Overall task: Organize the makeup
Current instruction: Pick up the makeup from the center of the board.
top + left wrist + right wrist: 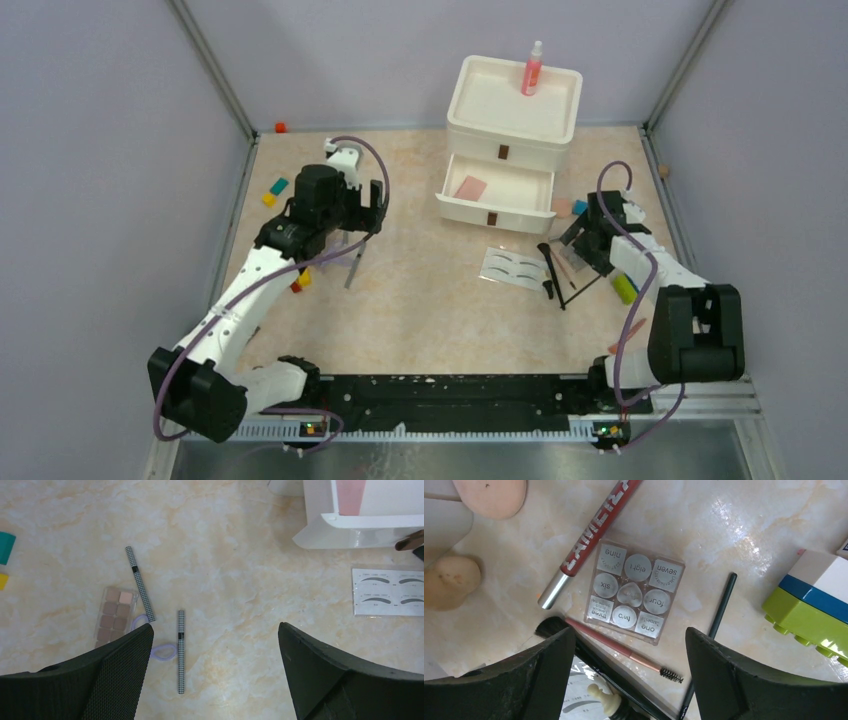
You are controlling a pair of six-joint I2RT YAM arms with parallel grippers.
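Marbled counter (420, 300): left hand (215, 630) at ten o'clock hangs spread and empty over two checked pencils (180, 650); right hand (630, 632) at three o'clock gapes empty above a numbered palette (634, 591). Pink spray bottle (532, 68) stands on the drawer unit (510, 120) at twelve.

Looks down past a wide-spread, empty end effector (215, 627) onto a marbled counter (240, 565). Shows a checkered pencil (140, 584) lying aslant just beside an eyeshadow palette (114, 616) at left, a second checkered pencil (180, 651) nearer, touching a lilac loop (162, 651). Finds a white eyebrow card (388, 591) at right, and farther, an open drawer (330, 530) holding a pink pad (350, 495).
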